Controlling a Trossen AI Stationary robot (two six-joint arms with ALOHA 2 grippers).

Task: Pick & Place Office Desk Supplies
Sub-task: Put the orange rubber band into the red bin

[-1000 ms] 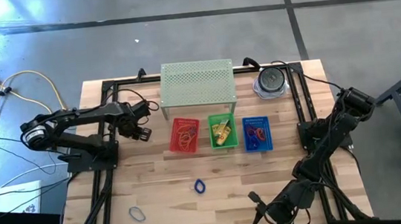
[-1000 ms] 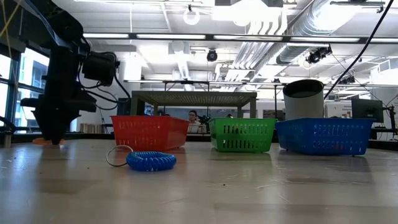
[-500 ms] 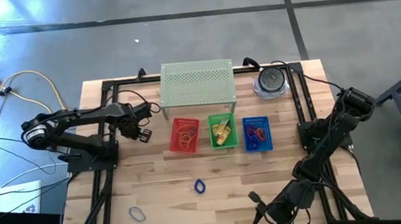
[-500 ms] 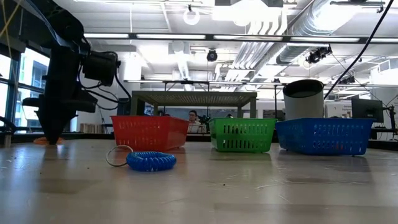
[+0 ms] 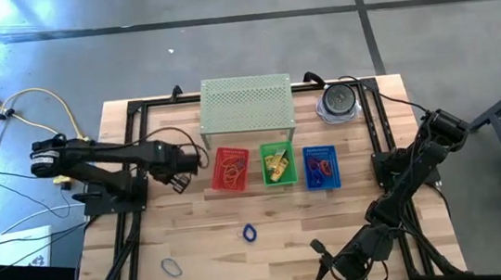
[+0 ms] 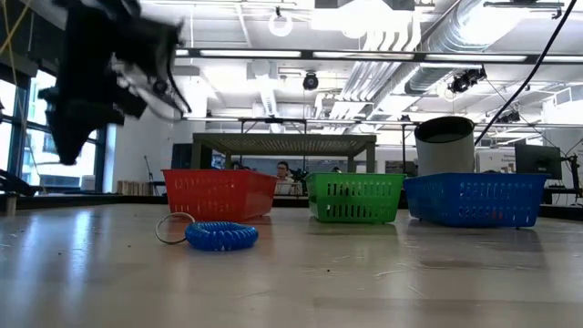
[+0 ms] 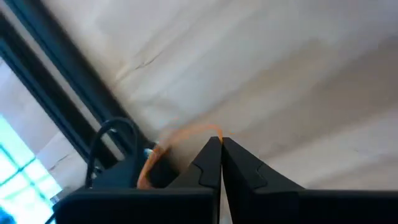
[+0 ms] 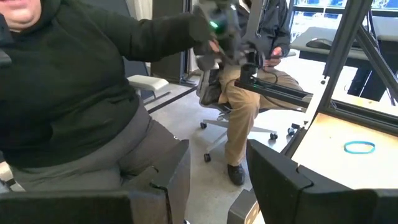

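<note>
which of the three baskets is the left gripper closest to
The red basket, leftmost in the row of three. The left gripper hangs just beside it, shut on an orange rubber band; the green basket and blue basket sit farther along.

A grey concrete floor with dark seams surrounds the wooden table. Beyond it, white ducts and strip lights hang below the ceiling, and windows are bright. A person sits near an office chair.
</note>
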